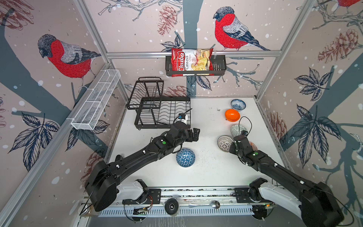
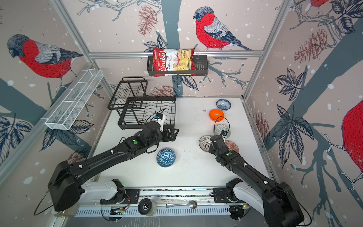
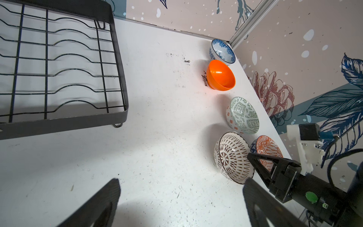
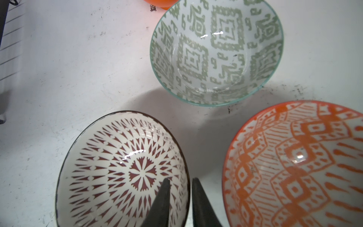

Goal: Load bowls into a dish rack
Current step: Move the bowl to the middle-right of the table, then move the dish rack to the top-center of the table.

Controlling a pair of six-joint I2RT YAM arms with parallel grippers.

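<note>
Straddling the white lattice bowl's [image 4: 117,167] rim, your right gripper [image 4: 180,179] looks narrow; whether it pinches, you cannot tell. Your left gripper [image 3: 180,180] hangs spread wide beside the dish rack's [image 3: 117,59] edge.

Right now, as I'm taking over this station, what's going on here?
The right gripper straddles the rim of the white lattice bowl, one finger inside; a firm grip isn't clear. The left gripper hangs open and empty near the dish rack, which holds nothing. The blue triangle-patterned bowl stands upright on the table.
</note>
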